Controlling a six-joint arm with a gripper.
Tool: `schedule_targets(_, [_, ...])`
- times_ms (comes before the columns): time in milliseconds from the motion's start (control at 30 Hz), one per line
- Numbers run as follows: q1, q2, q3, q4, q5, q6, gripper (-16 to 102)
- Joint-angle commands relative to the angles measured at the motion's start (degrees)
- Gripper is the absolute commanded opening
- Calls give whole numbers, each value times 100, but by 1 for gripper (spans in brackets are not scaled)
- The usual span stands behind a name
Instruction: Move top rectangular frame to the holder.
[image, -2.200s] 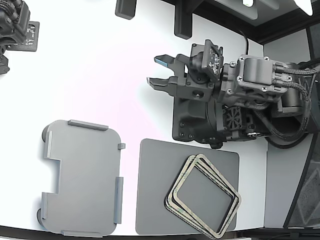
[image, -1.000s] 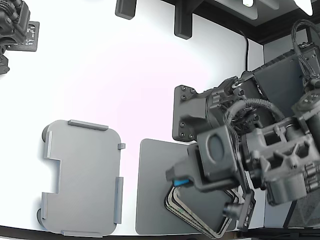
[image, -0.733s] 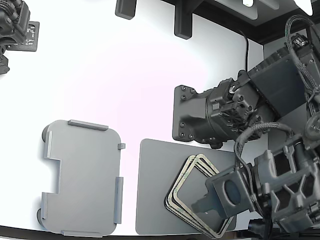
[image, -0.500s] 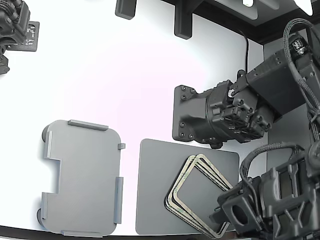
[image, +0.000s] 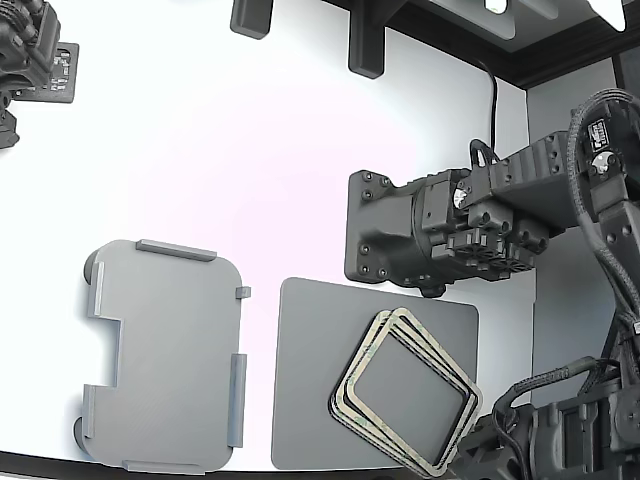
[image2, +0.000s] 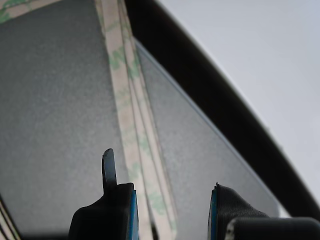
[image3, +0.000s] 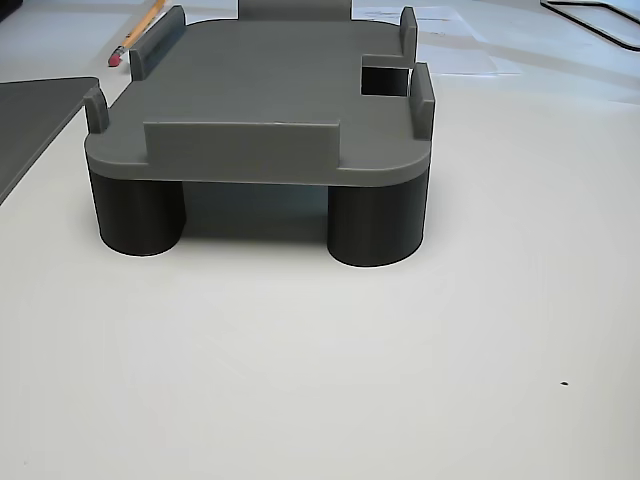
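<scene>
1. Wrist view: the pincer (image2: 170, 210) stands apart, its two tips straddling a beige edge of the frame stack, apparently lined up to grip that edge.
2. The top rectangular frame (image: 361, 361) lies uppermost on the skewed stack, resting on the dark grey mat (image: 310, 380).
3. The holder (image: 165, 355) sits on the white surface (image: 200, 150), bare, well apart toward the exterior view's left.

Holder (image: 165, 355) top bare (edge tabs raised); table (image: 200, 160) between open.
</scene>
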Motion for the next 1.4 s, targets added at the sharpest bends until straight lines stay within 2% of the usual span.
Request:
schedule_targets(0, [-9, -167, -264, 44, -35, 18, 59])
schedule_targets(200, [114, -694, -422, -26, -141, 132, 64])
schedule_targets(433, [193, -1195, -448, -105, -396, 396, 64])
schedule_targets(567, [299, -1538, -729, -79, -404, 510, 60])
schedule_targets(733, [369, -1767, -940, -88, -352, 387, 62])
schedule_targets(1367, [439, -1547, 132, -914, -237, 580, 56])
